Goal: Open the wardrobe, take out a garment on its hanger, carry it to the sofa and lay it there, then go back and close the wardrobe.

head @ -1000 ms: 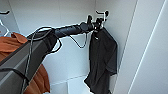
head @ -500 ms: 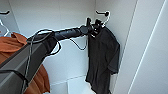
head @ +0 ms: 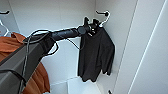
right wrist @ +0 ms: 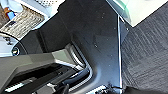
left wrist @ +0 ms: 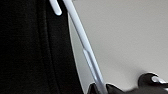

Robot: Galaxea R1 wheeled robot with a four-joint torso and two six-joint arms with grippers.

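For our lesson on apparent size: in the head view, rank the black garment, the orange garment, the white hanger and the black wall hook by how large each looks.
1. Black garment
2. Orange garment, partly hidden behind the robot's arm and cut off by the picture's edge, so its rank is unsure
3. White hanger
4. Black wall hook, looks alike in size to the hanger's visible part

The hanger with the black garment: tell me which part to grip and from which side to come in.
Grip the hanger on its bare white neck just below the hook, above the garment. Come in from the wardrobe's open front, as the left tool does. The shoulders are buried in limp fabric, and the wardrobe wall crowds the far side.
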